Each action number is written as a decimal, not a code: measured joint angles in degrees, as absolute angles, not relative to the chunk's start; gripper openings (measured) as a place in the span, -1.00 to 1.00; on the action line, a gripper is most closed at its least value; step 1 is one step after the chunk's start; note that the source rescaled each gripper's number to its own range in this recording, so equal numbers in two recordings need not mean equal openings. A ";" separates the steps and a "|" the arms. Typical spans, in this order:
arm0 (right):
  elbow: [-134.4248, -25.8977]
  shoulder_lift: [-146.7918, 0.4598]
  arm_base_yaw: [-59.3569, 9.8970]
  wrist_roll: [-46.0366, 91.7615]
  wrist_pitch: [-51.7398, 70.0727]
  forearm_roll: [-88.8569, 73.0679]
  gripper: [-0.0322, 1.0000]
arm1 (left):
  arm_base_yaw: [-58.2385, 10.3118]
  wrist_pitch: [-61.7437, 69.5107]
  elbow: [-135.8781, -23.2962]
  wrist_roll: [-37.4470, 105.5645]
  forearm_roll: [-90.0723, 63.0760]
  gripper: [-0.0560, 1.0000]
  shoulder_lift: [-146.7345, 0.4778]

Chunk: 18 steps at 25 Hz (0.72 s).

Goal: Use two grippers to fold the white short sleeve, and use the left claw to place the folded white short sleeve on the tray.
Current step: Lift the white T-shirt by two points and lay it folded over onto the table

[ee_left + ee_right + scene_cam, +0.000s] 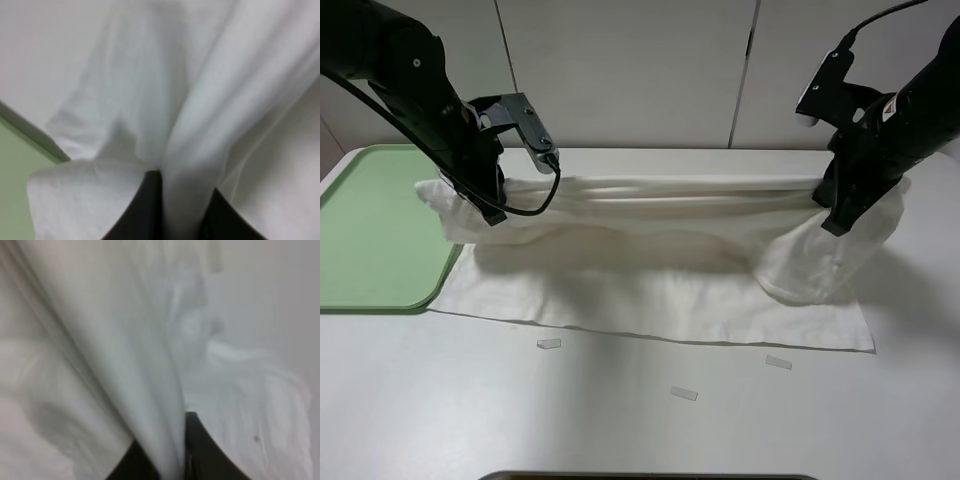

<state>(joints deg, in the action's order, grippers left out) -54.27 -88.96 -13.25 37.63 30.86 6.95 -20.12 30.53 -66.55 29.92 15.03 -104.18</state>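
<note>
The white short sleeve (650, 270) lies across the table, its far edge lifted and stretched taut between both arms. My left gripper (492, 208) is shut on the shirt's left end, just right of the light green tray (370, 230). My right gripper (836, 222) is shut on the shirt's right end, with a sleeve hanging below it. In the left wrist view the black fingers (150, 205) pinch a fold of white cloth (200, 110), and a strip of the tray (15, 170) shows. In the right wrist view the fingers (200, 450) pinch cloth (125, 365) too.
Three small pale scraps lie on the white table in front of the shirt: one on the left (549, 343), one in the middle (684, 393), one on the right (778, 362). A white panelled wall (640, 70) stands behind the table. A dark edge (650, 476) shows at the front.
</note>
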 joint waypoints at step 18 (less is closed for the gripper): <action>-54.32 -88.80 -13.25 37.58 43.34 -1.15 -0.91 | -19.95 39.30 -66.60 29.92 6.06 -0.87 -104.18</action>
